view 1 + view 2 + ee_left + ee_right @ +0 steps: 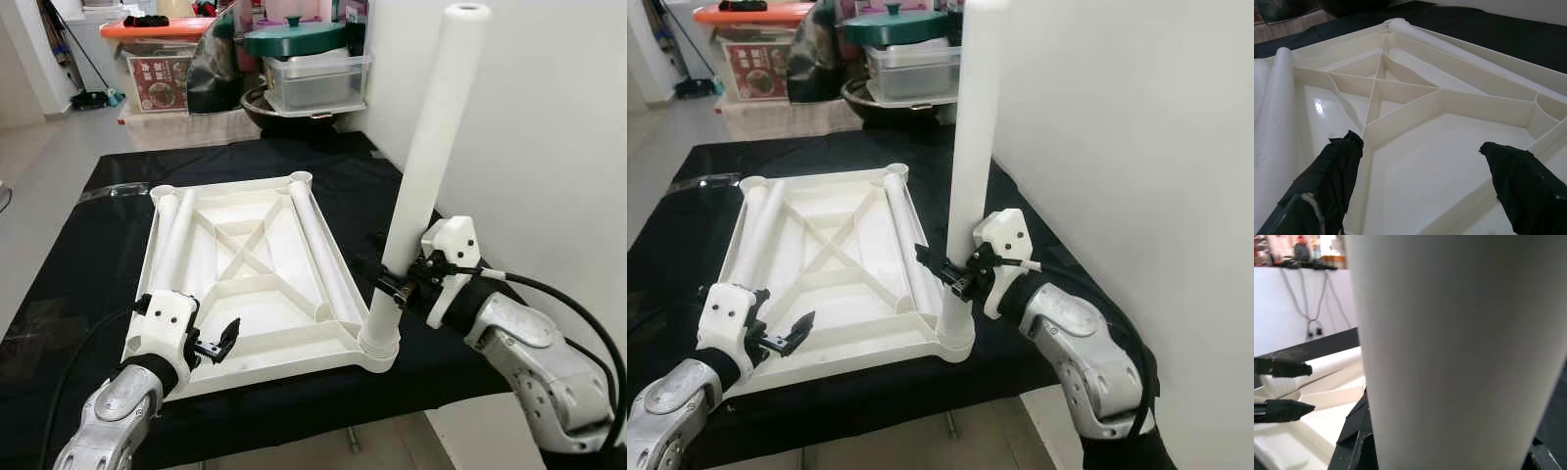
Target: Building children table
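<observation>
Now your right gripper (392,284) pinches the white plastic tube leg (421,176) low down, holding it upright in the corner socket of the upturned white ribbed tabletop (250,294) at the black-draped table's (59,255) near right edge. Your left gripper (217,345), jaws spread, hovers over the tabletop's near left part.

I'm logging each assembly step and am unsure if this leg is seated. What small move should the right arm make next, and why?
Probably press the upright white plastic leg tube straight down while righting it. It leans, its foot in the near right corner socket of the upturned white plastic tabletop. The right gripper clasps it low, and the left gripper, open, hovers over the tabletop's near left edge.
</observation>
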`<state>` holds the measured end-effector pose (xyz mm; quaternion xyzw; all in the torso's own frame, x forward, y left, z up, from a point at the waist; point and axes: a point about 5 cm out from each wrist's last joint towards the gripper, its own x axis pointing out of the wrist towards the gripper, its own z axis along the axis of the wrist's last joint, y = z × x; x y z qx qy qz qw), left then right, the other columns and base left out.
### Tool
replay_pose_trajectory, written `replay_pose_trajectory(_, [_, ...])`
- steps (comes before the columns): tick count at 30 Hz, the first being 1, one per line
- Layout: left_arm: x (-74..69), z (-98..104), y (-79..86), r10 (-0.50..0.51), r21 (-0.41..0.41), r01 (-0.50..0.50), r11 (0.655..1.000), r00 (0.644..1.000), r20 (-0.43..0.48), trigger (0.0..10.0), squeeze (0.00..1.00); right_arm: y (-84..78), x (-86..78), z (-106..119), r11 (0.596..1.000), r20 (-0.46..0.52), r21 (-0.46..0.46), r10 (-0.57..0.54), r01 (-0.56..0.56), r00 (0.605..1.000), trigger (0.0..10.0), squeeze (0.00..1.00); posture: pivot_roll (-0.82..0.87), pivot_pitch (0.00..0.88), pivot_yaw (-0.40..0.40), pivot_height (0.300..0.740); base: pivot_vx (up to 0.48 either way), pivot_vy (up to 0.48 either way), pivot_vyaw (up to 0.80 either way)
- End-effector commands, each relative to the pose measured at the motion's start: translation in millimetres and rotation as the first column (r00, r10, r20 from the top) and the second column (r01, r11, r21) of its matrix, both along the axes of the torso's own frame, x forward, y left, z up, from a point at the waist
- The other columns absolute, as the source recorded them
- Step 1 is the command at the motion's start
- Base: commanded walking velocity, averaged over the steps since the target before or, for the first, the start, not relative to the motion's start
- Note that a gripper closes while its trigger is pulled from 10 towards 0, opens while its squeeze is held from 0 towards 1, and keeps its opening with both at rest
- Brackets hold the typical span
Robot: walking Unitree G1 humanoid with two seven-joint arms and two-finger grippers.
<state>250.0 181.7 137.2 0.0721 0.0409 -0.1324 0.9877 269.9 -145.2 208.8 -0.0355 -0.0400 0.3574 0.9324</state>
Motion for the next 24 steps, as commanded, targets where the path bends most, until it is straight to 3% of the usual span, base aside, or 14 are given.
replay_pose_trajectory(1, [2.1,-2.9,1.9,0.019,-0.006,-0.019,1.000,1.000,-0.005,10.0,0.00,3.1,-1.0,-25.5,1.000,-0.132,-0.006,-0.028,0.027,0.991,0.0,0.00,0.00,0.000,-0.004,0.740,0.000,0.000,0.00])
replay_pose_trajectory(8, [3.5,-3.3,4.6,0.043,-0.009,-0.043,0.999,0.999,-0.003,10.0,0.00,2.1,0.6,-32.1,0.990,-0.133,0.031,-0.132,0.137,0.982,0.0,0.00,0.00,0.000,-0.008,0.740,0.000,0.000,0.00])
replay_pose_trajectory(11, [3.7,-3.3,4.8,0.045,-0.010,-0.045,0.999,0.999,-0.003,10.0,0.00,2.8,0.1,-33.1,0.990,-0.130,0.026,-0.132,0.136,0.983,0.0,0.00,0.00,0.000,-0.008,0.740,0.000,0.000,0.00])
replay_pose_trajectory(24, [6.0,-4.4,11.5,0.096,0.013,-0.096,0.995,0.995,-0.001,10.0,0.00,10.0,1.7,-49.7,0.978,-0.054,-0.097,-0.188,0.182,0.981,0.0,0.00,0.02,0.000,-0.011,0.740,0.000,0.000,0.00])
